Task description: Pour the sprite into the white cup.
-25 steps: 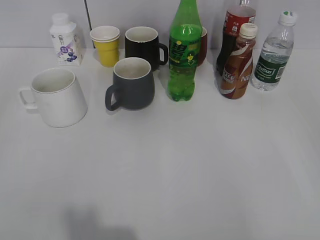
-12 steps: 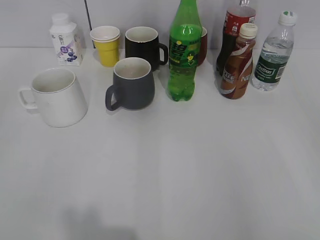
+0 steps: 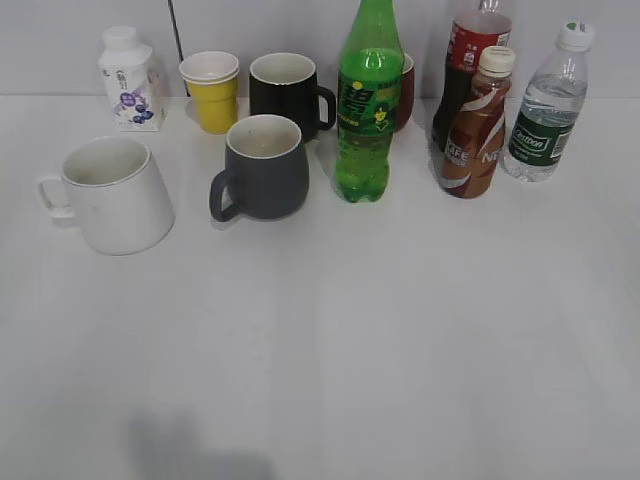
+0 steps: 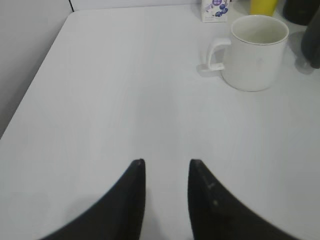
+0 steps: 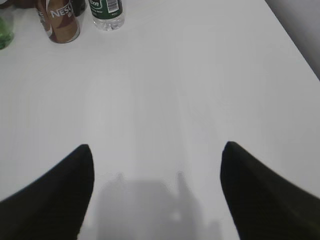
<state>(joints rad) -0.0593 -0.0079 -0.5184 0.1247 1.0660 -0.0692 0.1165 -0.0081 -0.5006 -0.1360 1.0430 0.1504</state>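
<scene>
Exterior view first: I see the white surface (image 3: 330,340) filling most of the frame, with everything standing upright along its far edge and neither arm in sight. Biggest of the objects is the sprite (image 3: 368,100), standing near the middle of the row, just right of the dark grey mug (image 3: 262,167) and in front of a dark red cup that I can barely make out behind it. The white cup (image 3: 112,193) sits at the left, handle pointing left, well apart from the sprite with the grey mug between them. Behind the grey mug stands a black mug (image 3: 287,92), and left of that a yellow paper cup (image 3: 212,91) and a small white carton (image 3: 130,80). To the right of the sprite I have a brown coffee bottle (image 3: 477,125), touching or just in front of a red-labelled cola bottle (image 3: 472,45), then a clear water bottle (image 3: 546,105).

On the left wrist camera my left pincer (image 4: 166,165) hangs over bare surface, fingers narrowly parted and empty, the white cup ahead to its right. On the right wrist camera my right pincer (image 5: 157,147) is spread wide, holding nothing, the bottles far ahead at upper left.
</scene>
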